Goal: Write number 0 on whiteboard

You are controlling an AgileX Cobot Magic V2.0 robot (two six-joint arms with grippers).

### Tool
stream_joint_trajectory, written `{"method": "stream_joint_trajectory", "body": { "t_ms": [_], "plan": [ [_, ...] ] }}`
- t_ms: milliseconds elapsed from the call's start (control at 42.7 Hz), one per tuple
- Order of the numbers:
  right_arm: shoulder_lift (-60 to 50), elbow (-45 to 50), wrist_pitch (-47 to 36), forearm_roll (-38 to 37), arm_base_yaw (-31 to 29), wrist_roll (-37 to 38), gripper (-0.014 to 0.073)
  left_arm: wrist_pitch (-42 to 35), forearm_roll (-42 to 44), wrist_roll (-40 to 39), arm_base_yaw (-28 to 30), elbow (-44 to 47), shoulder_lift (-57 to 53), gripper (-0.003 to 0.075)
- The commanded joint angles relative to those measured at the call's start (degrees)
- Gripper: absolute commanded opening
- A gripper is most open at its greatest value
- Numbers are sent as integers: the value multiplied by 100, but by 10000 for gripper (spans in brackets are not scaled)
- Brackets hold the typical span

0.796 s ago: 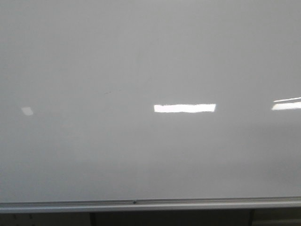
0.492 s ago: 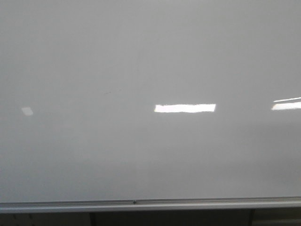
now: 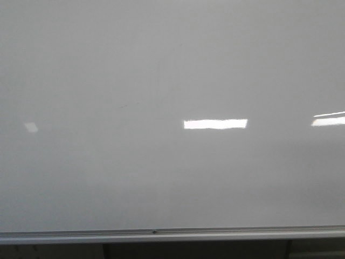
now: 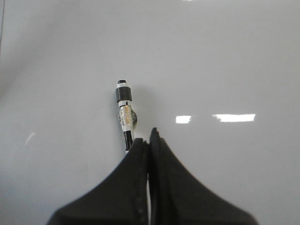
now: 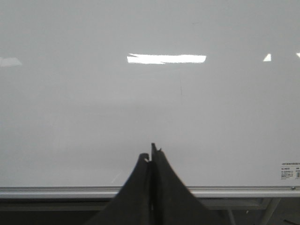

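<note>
Since the earlier front frame, only the centre glare patch (image 3: 215,124) is seen narrower at its left end. Left gripper (image 4: 149,140) is shut, w/ nothing held; a marker (image 4: 124,115) is on the whiteboard (image 3: 161,65) beyond it. Right gripper (image 5: 151,157) is closed, w/ nothing held. No 0 is seen.

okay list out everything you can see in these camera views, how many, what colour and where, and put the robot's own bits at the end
whiteboard: one, glossy pale grey-white, fills all views; no drawn 0 visible.
edge rail: one, silver, along the board's lower edge.
glare patches: several, bright white, on the board surface.
marker: one, white barrel with black tip, on the board, beyond the left fingers.
label sticker: one, white with small print, at the board's lower corner.
left gripper: one, black fingers shut, holding nothing.
right gripper: one, black fingers shut, holding nothing, facing the board.
</note>
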Motion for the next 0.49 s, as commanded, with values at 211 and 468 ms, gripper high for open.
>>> {"method": "stream_joint_trajectory", "body": {
  "t_ms": [211,468],
  "plan": [
    [-97,-23,-556,117,-34,-13,-68,-510,-43,-47,5,125,-101,-20],
    [-97,-316,-881,112,-34,-19,-68,-1577,52,-47,44,98,-101,-19]
  ]
}}
